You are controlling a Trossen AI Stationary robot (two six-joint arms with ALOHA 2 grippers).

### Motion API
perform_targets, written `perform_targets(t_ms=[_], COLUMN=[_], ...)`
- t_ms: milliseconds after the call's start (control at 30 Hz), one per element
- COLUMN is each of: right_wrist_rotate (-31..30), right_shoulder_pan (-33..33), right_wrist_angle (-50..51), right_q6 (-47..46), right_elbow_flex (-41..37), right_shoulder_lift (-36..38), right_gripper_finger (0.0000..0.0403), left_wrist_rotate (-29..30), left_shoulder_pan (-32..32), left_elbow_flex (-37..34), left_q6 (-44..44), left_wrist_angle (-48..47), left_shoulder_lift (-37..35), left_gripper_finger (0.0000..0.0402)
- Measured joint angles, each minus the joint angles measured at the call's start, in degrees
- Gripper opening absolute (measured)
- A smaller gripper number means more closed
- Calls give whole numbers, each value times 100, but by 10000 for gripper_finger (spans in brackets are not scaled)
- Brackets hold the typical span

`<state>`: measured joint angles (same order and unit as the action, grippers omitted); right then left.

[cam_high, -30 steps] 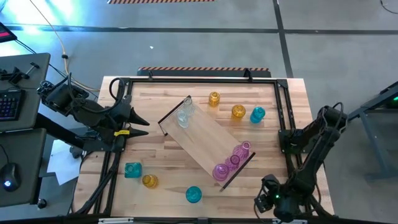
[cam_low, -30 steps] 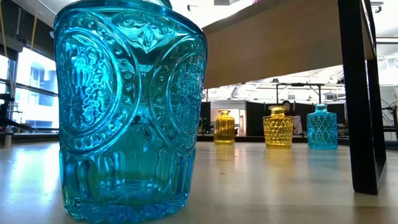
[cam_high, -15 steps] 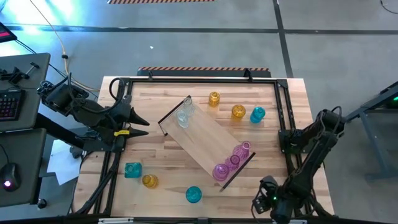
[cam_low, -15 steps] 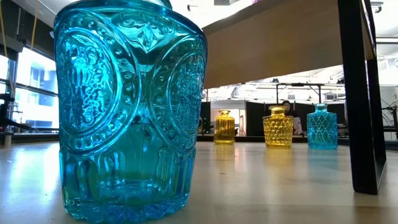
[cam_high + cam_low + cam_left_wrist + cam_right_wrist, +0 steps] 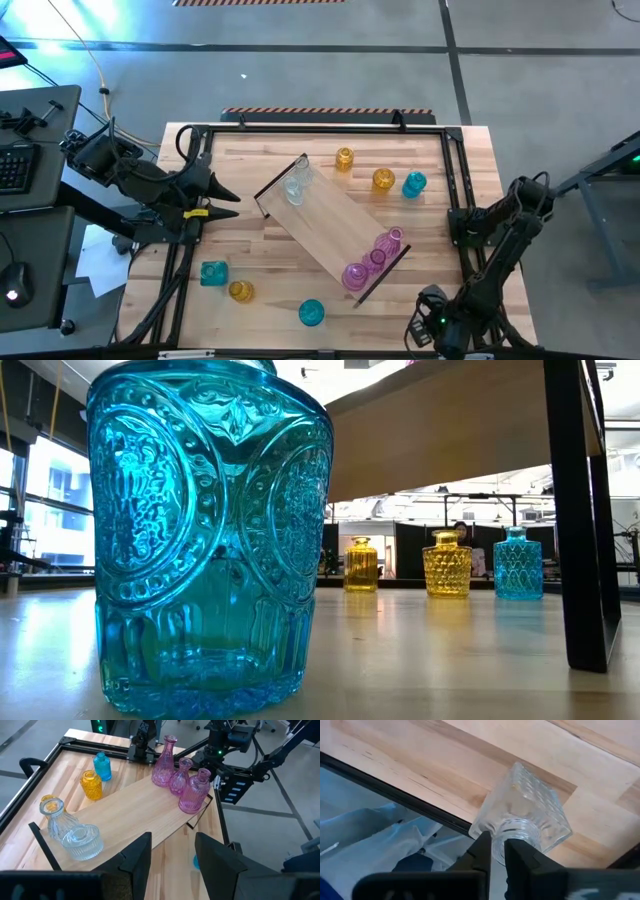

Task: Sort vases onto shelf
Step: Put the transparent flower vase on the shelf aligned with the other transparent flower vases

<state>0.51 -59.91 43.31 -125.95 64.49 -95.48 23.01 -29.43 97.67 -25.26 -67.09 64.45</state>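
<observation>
From above, the left gripper [image 5: 222, 200] hovers at the table's left edge, fingers parted and holding nothing. Ahead of it, the long light-wood shelf [image 5: 335, 225] lies slantwise, with two clear glass vases [image 5: 297, 184] on the end nearer this gripper and three pink glass vases [image 5: 375, 258] on the far end. The right gripper [image 5: 428, 325] sits low at the table's near right corner, the pink vases just beyond it. At table height, a large teal embossed glass vase [image 5: 210, 540] fills the foreground; two amber vases [image 5: 447, 564] and a smaller teal vase [image 5: 517, 564] stand far behind. From the left wrist, the open fingers [image 5: 136, 860] point at the shelf. From the right wrist, the fingers [image 5: 481, 851] are drawn almost together at the neck of a clear square-bodied glass vase [image 5: 530, 800] by the table edge; I cannot tell whether they pinch it.
</observation>
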Motion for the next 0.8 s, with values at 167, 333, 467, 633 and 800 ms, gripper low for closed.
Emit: perform_targets(t_ms=[167, 333, 467, 633, 800], right_wrist_rotate=[65, 159, 77, 51, 65], right_shoulder_pan=[98, 244, 330, 373, 368], right_wrist_angle=[-46, -40, 399, 990, 1186], right_q6=[133, 328, 468, 498, 499], right_elbow_flex=[0, 145, 477, 1028, 1555], right_shoulder_lift=[-2, -17, -66, -53, -45], right_gripper_finger=[6, 5, 4, 2, 1], left_wrist_rotate=[-47, -22, -18, -10, -10], left_shoulder_pan=[0, 0, 0, 2, 2], left_elbow_flex=[2, 2, 2, 2, 2], left_q6=[122, 182, 201, 343, 398], left_wrist_angle=[-2, -2, -2, -2, -2], left_shoulder_lift=[2, 2, 0, 0, 0], left_gripper_finger=[145, 145, 145, 145, 145])
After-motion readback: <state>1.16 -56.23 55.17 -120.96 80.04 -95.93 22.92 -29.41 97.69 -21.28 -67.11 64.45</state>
